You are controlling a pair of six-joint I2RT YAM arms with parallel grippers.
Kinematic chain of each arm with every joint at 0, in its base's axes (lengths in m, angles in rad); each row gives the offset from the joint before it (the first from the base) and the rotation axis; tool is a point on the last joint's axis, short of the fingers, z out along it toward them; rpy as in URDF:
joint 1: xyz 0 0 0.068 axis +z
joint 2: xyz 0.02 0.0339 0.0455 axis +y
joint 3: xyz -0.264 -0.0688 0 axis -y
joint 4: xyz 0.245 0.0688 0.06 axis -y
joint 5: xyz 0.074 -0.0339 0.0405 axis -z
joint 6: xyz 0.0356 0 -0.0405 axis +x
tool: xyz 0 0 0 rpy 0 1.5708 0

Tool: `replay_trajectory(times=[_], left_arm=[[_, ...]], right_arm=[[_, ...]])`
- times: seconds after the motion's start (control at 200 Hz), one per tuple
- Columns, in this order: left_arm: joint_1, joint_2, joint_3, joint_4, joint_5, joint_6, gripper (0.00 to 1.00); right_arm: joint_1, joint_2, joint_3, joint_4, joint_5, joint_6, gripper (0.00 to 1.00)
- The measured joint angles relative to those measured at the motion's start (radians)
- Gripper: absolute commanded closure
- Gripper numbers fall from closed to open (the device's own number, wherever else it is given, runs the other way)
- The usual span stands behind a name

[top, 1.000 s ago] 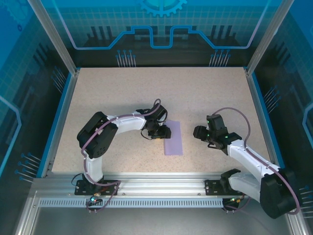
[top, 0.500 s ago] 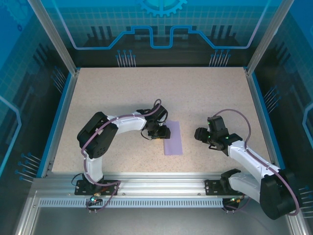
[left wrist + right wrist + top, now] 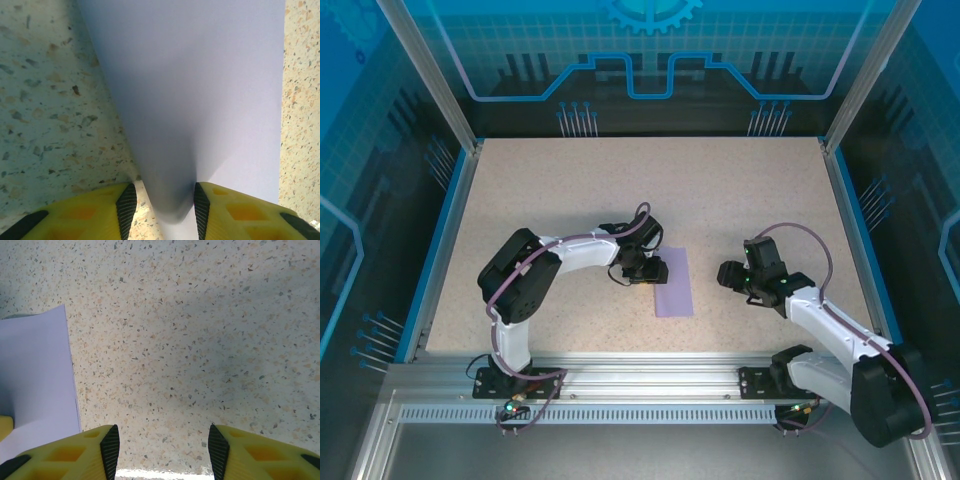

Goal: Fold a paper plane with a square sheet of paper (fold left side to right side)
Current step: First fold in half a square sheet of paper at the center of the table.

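The square sheet of paper [image 3: 674, 283] is lavender and lies mid-table as a narrow upright strip, folded over. My left gripper [image 3: 656, 270] is at the strip's left edge. In the left wrist view a raised, curled fold of the paper [image 3: 170, 150] runs between the two black pads [image 3: 201, 205], which are shut loosely on it. My right gripper [image 3: 727, 273] hovers to the right of the paper, apart from it. It stands open over bare table [image 3: 165, 440], with the paper's edge [image 3: 35, 375] at the left of its wrist view. No pointed paper plane shape shows.
The speckled beige table [image 3: 650, 190] is bounded by blue side rails [image 3: 440, 250] and an aluminium frame at the near edge [image 3: 650, 375]. Open surface lies behind and to both sides of the paper.
The right arm shifted slightly, its gripper settling a little lower and to the right. The left gripper's jaws narrowed a little on the fold. The paper stays in place.
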Motion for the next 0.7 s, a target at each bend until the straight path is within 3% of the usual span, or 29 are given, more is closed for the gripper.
replay_trajectory(times=[0.7], left_arm=[[-0.002, 0.004, 0.011, -0.009, 0.0, -0.005, 0.54]], right_arm=[[-0.004, 0.021, 0.0, 0.015, -0.045, 0.0, 0.47]])
